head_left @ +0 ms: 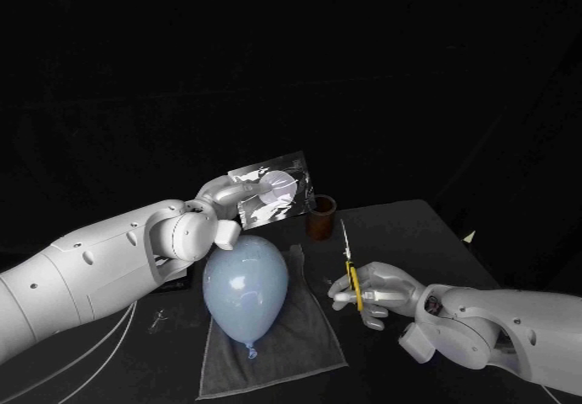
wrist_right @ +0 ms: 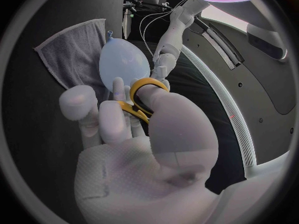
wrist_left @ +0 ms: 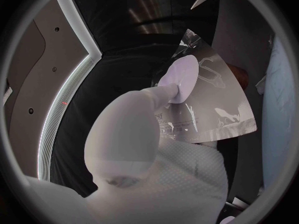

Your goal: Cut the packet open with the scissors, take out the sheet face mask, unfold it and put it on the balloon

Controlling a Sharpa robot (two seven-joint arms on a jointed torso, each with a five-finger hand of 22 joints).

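My left hand (head_left: 233, 195) holds a silvery mask packet (head_left: 274, 190) up in the air above the far end of the balloon, a finger (wrist_left: 163, 92) pressed on its face (wrist_left: 206, 99). A pale blue balloon (head_left: 245, 284) lies on a grey towel (head_left: 291, 353), knot toward me. To the right of the balloon, my right hand (head_left: 373, 290) grips yellow-handled scissors (head_left: 349, 257), blades pointing up and away, tip below the packet's right corner. In the right wrist view fingers pass through the yellow loops (wrist_right: 142, 93), with the balloon (wrist_right: 123, 59) beyond.
A small brown cup (head_left: 321, 216) stands on the black table behind the scissors' tip, just below the packet. The towel (wrist_right: 69, 52) spreads under the balloon. Thin cables (head_left: 115, 332) and a small metal piece (head_left: 158, 318) lie at the left of the towel.
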